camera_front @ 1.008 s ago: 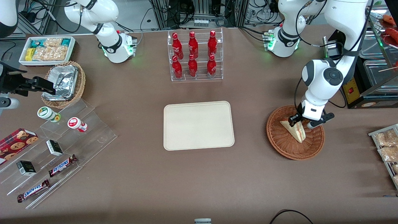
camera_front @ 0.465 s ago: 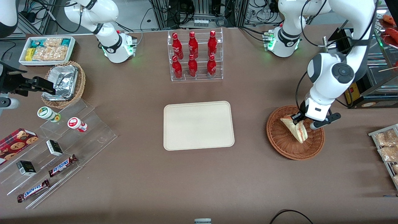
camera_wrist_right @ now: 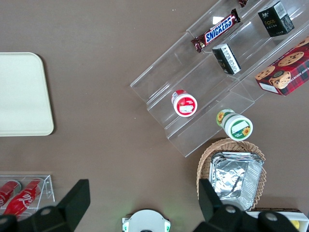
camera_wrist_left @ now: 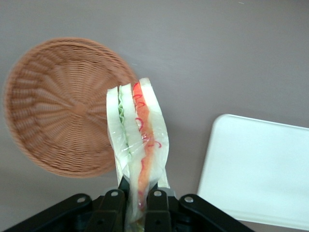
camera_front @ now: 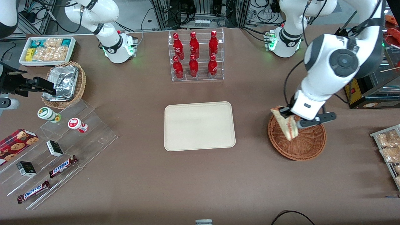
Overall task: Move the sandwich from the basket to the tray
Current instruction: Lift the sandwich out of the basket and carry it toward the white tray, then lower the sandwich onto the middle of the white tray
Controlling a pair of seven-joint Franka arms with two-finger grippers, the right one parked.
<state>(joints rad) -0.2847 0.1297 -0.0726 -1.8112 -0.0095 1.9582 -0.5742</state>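
Note:
My left gripper [camera_front: 289,118] is shut on the wrapped sandwich [camera_front: 286,125] and holds it in the air above the basket's rim on the tray's side. The sandwich [camera_wrist_left: 137,140] hangs point down, with its red and green layers showing between the black fingers [camera_wrist_left: 157,200]. The round reddish-brown wicker basket [camera_front: 304,145] stands on the table with nothing in it, as the left wrist view [camera_wrist_left: 58,121] shows. The flat cream tray [camera_front: 199,125] lies bare at the table's middle and also shows in the left wrist view [camera_wrist_left: 260,174].
A clear rack of red bottles [camera_front: 195,56] stands farther from the front camera than the tray. A clear stepped stand with candy bars [camera_front: 53,150], a tan basket of foil containers [camera_front: 64,82] and a white snack tub [camera_front: 47,50] lie toward the parked arm's end.
My left gripper has lifted the sandwich out of the basket and carried it toward the tray. The basket is left with nothing in it.

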